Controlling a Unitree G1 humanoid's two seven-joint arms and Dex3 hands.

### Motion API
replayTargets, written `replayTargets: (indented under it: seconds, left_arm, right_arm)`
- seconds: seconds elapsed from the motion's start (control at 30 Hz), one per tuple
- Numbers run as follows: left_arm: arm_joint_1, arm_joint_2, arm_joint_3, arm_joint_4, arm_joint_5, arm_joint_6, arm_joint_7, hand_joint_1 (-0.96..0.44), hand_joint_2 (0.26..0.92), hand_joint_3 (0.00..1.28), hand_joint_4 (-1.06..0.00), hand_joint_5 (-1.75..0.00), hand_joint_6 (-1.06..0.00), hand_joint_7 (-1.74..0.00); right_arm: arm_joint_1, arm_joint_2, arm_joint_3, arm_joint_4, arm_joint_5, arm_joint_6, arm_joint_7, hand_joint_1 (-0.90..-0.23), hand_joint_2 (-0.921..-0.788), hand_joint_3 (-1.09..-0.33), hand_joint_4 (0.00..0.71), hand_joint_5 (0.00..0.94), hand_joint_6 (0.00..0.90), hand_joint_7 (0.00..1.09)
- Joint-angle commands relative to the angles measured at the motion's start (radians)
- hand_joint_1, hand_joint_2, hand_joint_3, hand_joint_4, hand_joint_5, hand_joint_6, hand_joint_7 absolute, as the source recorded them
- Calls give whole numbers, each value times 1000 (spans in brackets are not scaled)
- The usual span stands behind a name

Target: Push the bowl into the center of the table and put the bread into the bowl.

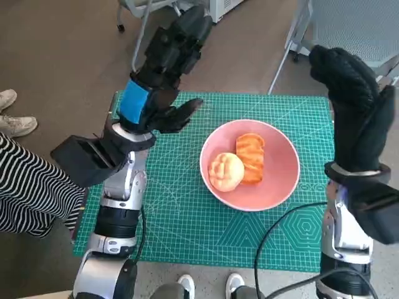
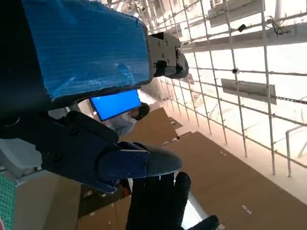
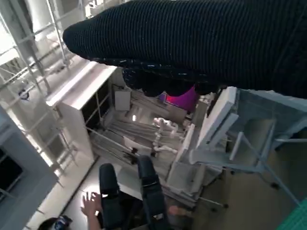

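Note:
A pink bowl (image 1: 274, 180) sits near the middle of the green cutting mat (image 1: 174, 205). Inside it lie a round bun (image 1: 225, 172) and a toasted slice of bread (image 1: 251, 157), side by side. My left hand (image 1: 163, 68) is raised high above the mat's far left part, fingers spread and holding nothing. My right hand (image 1: 352, 99) is lifted above the mat's right edge, empty too. The wrist views point up at the room, so neither shows the bowl; the left wrist view shows my left hand (image 2: 86, 72) and the glove of my right hand (image 2: 158, 201).
A person in striped clothing (image 1: 28, 193) sits at the left, shoes (image 1: 12, 118) on the floor. Chair legs (image 1: 140, 25) stand beyond the table's far edge, another chair (image 1: 349, 31) at the far right. A black cable (image 1: 280, 230) loops over the mat's near right.

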Motion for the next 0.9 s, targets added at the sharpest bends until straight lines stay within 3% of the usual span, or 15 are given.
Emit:
replayTargets:
  seconds: [0.03,0.9]
  left_arm:
    - [12,-11,4,3,-29,-5,-23,-704,921,448,-113,-1,1,-388]
    - [18,-18,22,32,-90,7,-84,-714,921,447,-89,-1,1,-255]
  right_arm:
    - [6,-9,-3,16,-4,-3,1,-790,-921,-682,237,1,122,515]
    - [-8,-13,12,34,-26,-10,1,-793,-921,-685,230,0,110,523]
